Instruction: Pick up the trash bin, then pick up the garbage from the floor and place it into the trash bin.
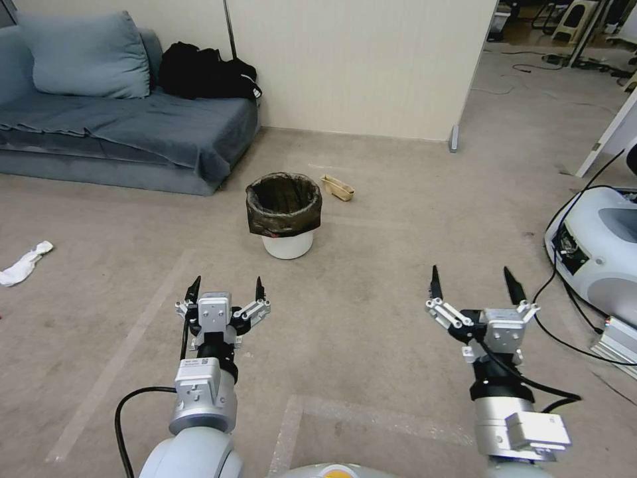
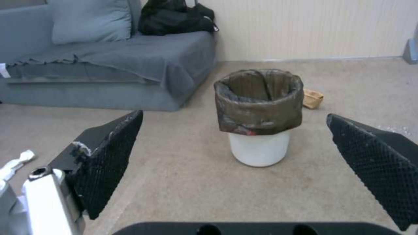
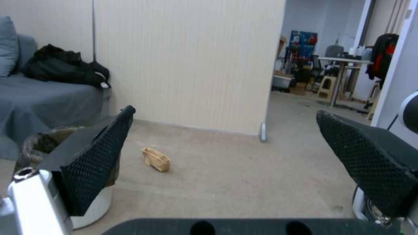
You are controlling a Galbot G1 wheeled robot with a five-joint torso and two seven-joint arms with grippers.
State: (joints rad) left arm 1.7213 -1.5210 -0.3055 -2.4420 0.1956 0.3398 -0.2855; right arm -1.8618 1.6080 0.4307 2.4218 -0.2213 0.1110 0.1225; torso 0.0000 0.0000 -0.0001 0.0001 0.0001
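Both grippers are held well above the carpet w/ jaws spread wide, holding nothing: left gripper [image 1: 225,285] short of the trash bin [image 1: 285,216], right gripper [image 1: 474,280] off to the right, well apart from it. Bin stands upright on the floor, dark bag folded over its rim, white base showing below. Tan paper piece [image 1: 338,188] lies just beyond the bin, near the partition wall [image 1: 358,66]. White tissue [image 1: 24,263] sits far left on the carpet, in front of the blue sofa [image 1: 119,126]. Left wrist view: bin [image 2: 259,114] between the fingers [image 2: 109,156], some way ahead.
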